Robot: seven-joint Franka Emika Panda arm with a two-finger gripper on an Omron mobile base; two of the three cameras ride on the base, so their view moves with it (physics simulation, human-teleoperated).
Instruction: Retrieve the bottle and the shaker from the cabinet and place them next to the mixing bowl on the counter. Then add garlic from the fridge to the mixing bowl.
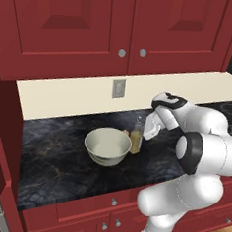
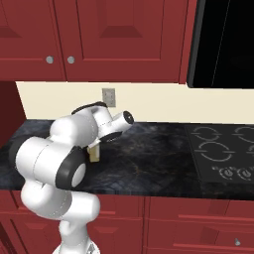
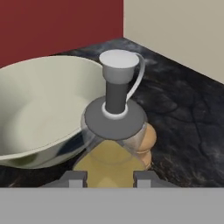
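Note:
The pale yellow bottle (image 3: 109, 159) with its grey pump top stands upright right beside the cream mixing bowl (image 3: 39, 113), on the bowl's right in the left base view. My gripper (image 3: 110, 177) is shut on the bottle's body, one fingertip (image 3: 76, 177) on each side. The small wooden shaker (image 3: 148, 141) sits just behind the bottle, mostly hidden by it. In the left base view, the bowl (image 1: 107, 146), bottle (image 1: 135, 140) and a sliver of shaker (image 1: 125, 132) sit on the black counter (image 1: 55, 157). My arm hides most of the bottle (image 2: 94, 154) in the right base view.
Closed red wall cabinets (image 1: 125, 25) hang above the counter, with a grey outlet (image 1: 118, 88) on the cream backsplash. A black cooktop (image 2: 223, 154) lies to the right, under a dark appliance (image 2: 223, 44). Red drawers (image 1: 113, 202) run below the counter edge.

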